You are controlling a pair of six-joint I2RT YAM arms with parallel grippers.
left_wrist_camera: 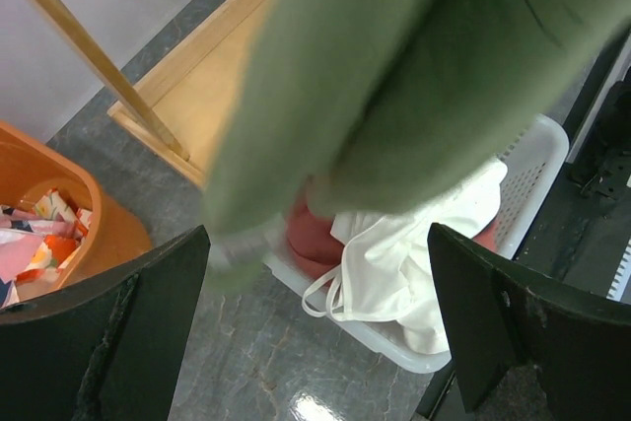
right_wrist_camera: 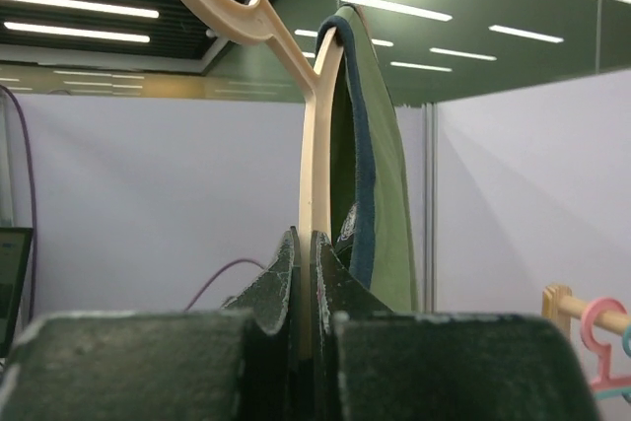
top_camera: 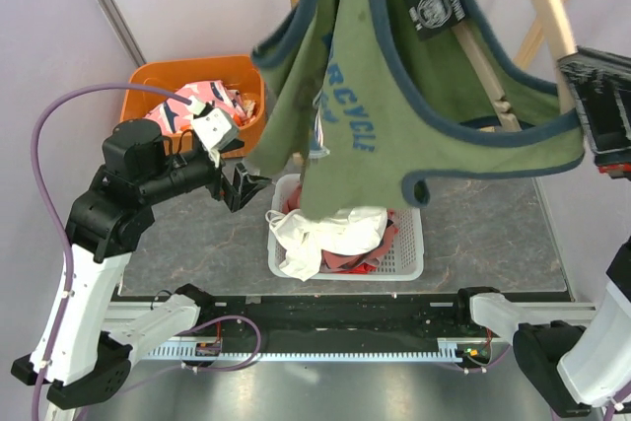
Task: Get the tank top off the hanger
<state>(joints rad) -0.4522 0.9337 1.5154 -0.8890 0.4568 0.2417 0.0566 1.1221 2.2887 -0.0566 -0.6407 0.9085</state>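
Orange bin (top_camera: 158, 81): patterned clothes. White basket (top_camera: 409, 261): white and red garments. Green tank top (top_camera: 394, 76) hangs above the basket on hanger (right_wrist_camera: 314, 175). My right claw (right_wrist_camera: 306, 248) is clenched on the hanger; my left claw (top_camera: 245, 184) is spread wide beside the hem.

The tank top (top_camera: 394, 86) is hanging high over the white basket (top_camera: 406, 261), blocking your middle path; the orange bin (top_camera: 158, 81) is crowding your left, while the table (top_camera: 493, 234) is lying open to your right.
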